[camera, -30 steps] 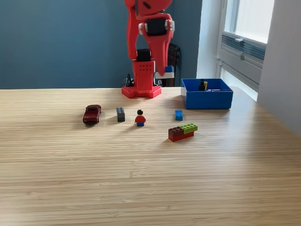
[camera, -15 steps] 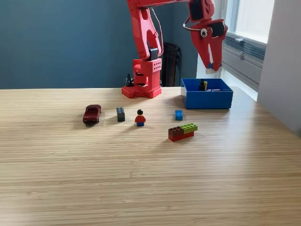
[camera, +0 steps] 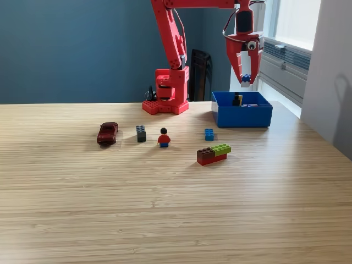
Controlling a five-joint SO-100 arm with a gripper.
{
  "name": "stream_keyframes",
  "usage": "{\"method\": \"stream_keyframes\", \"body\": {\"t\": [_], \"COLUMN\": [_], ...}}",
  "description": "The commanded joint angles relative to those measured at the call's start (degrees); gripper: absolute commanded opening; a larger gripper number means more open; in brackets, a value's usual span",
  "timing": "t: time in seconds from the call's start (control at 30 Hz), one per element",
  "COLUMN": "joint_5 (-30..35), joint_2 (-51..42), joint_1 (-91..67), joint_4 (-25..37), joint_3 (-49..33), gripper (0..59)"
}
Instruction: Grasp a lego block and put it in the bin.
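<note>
My red gripper [camera: 245, 80] hangs point-down just above the back of the blue bin [camera: 242, 116], at the exterior view's right. A small blue lego block [camera: 246, 78] shows between its fingertips, and the jaws are shut on it. Inside the bin stands a dark and yellow piece [camera: 237, 99]. Loose on the table lie a small blue block [camera: 209, 134], a grey block [camera: 141, 133] and a stack of brown, red and green blocks [camera: 213, 154].
A dark red toy car [camera: 107, 132] and a lego figure in a red top [camera: 164, 137] stand on the wooden table [camera: 176, 209]. The arm's red base [camera: 166, 93] sits at the back middle. A window and white wall close off the exterior view's right.
The arm has swung from above its base over to the exterior view's right, carrying the blue block. In the last half second the gripper has kept pointing down over the bin.
</note>
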Motion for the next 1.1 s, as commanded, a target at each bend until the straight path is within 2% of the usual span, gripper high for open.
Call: {"method": "stream_keyframes", "body": {"t": [0.03,0.13,0.3,0.4,0.5,0.53,0.63,0.83,1.1], "joint_5": [-2.29,-3.34,-3.43,-2.81,-1.58,-1.14,-0.79,-5.36,-8.00], "joint_2": [3.60,3.60,3.60,3.60,3.60,3.60,3.60,3.60,3.60], "joint_1": [-0.62,-0.53,-0.09,2.29,9.58,13.10,25.31,45.09,55.02], "joint_4": [0.00,0.00,0.00,-0.09,-0.09,-0.18,-1.32,-4.66,-8.17], "joint_3": [0.00,0.26,-0.44,-1.67,-3.52,-4.31,-6.33,-7.29,-4.83], "gripper": [15.5,22.3,24.3,19.6,6.7,4.0,0.1,0.1,0.1]}}
